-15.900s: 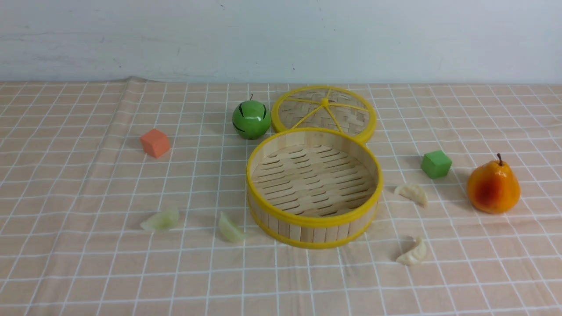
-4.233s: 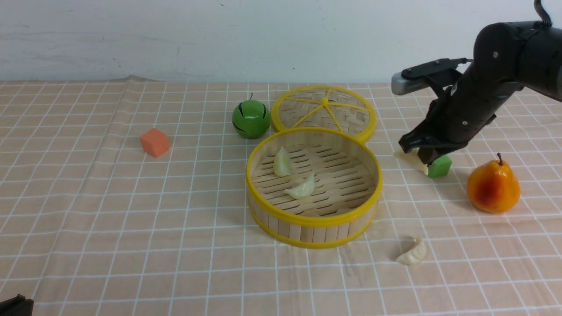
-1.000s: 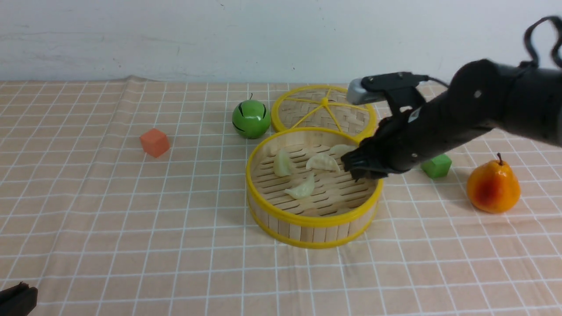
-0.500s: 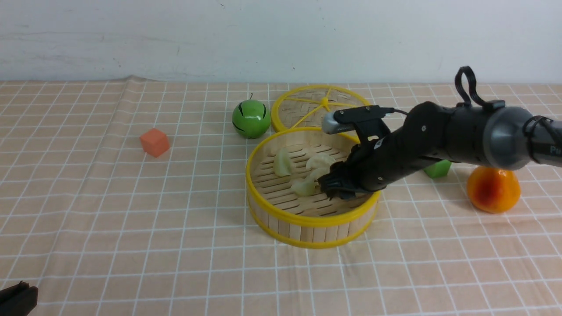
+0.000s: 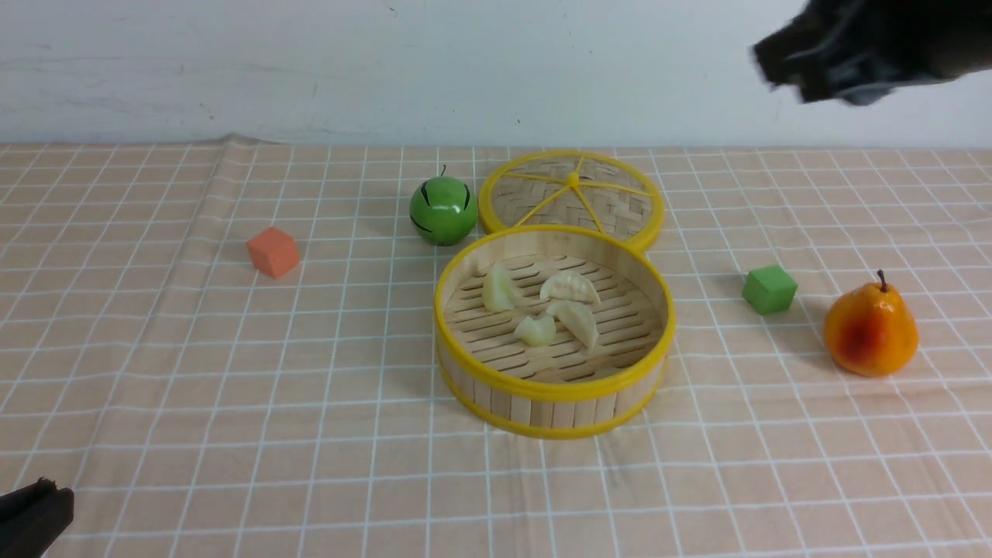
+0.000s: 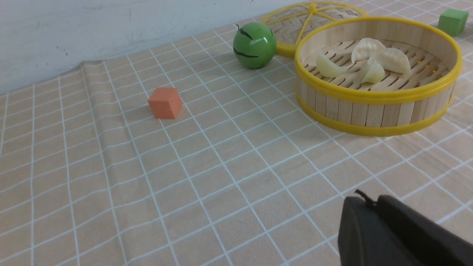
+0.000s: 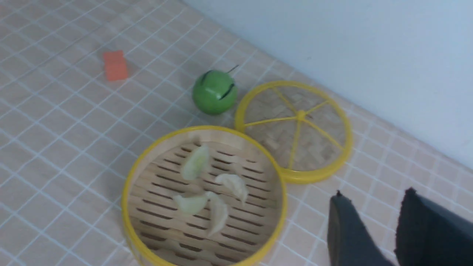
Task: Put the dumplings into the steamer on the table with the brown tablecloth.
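4 dumplings (image 5: 570, 288) lie in the steamer (image 5: 554, 391); right gripper (image 7: 373, 193) gapes empty, left gripper (image 6: 369, 201) looks pinched closed.

Steamer (image 5: 554, 403): matt slatted wood; tablecloth (image 5: 232, 434): creased matt cloth; green ball (image 5: 444, 211): glossy; dumplings (image 5: 570, 288): smooth.

inside round shallow bamboo steamer with yellow rims (image 5: 554, 407), upright on peach-brown white-gridded tablecloth (image 5: 232, 349): four small pleated crescent dumplings (image 5: 570, 288), two pale green, two cream-white, clustered mid-floor.

You have bright even light | shadows soft beside steamer (image 5: 554, 390) | glare spots on ball (image 5: 443, 211), pear (image 5: 870, 332) | your right arm (image 5: 860, 48) smeared in front view | right wrist view soft
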